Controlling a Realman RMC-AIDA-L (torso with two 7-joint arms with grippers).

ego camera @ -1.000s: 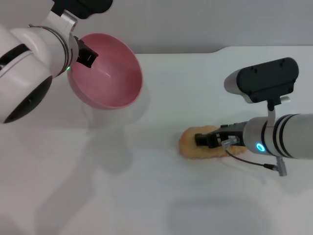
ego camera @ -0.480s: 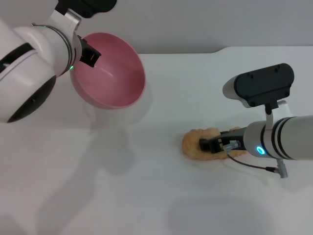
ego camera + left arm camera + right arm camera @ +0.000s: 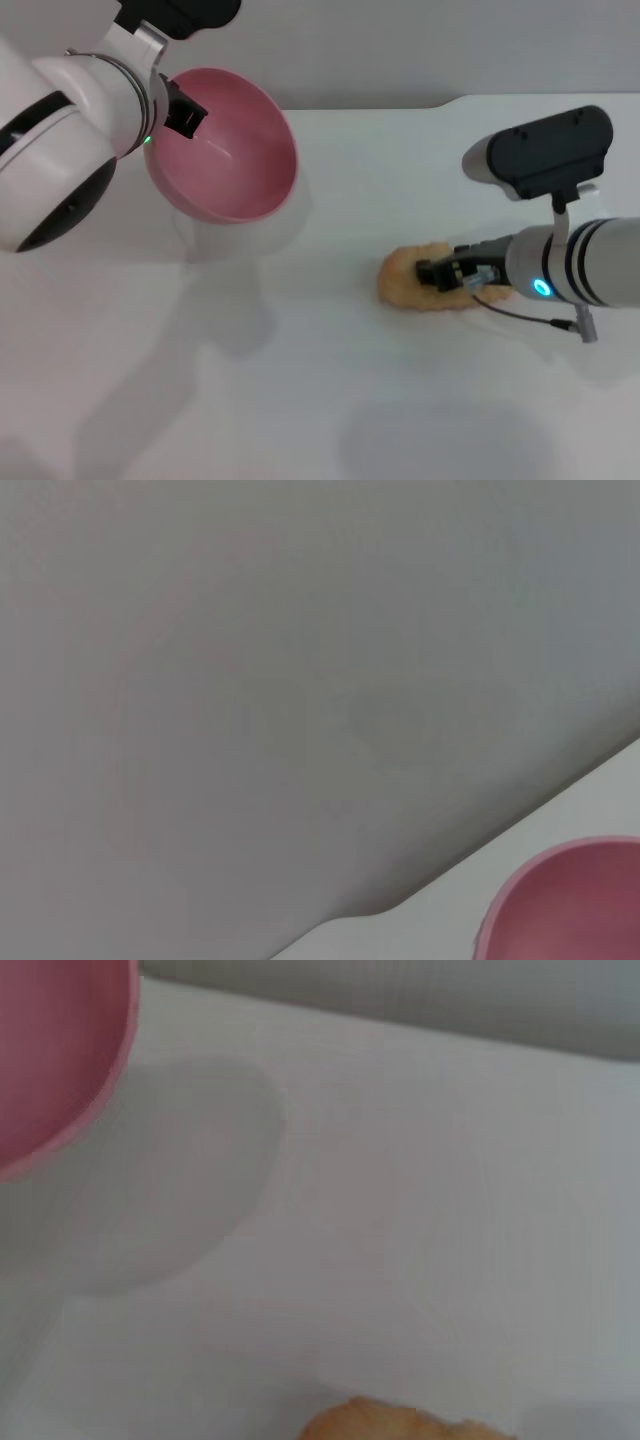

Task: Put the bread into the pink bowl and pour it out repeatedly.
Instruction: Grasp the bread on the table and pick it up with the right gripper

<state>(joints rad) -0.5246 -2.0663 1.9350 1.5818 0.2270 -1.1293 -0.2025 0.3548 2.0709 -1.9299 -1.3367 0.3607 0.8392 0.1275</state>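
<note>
Bread (image 3: 412, 280) lies on the white table (image 3: 330, 380) with the right gripper (image 3: 432, 274) closing around its near end. Well apart, off to the robot's left, the left gripper (image 3: 178, 112) clamps the rim of the pink bowl (image 3: 232, 150), holding it tilted above the table.

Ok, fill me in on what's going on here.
The left gripper holds the pink bowl by its rim, raised and tipped above the white table, with nothing in it. The right gripper is down at the bread, which lies on the table well apart from the bowl. Its fingers haven't closed on the loaf yet.
</note>
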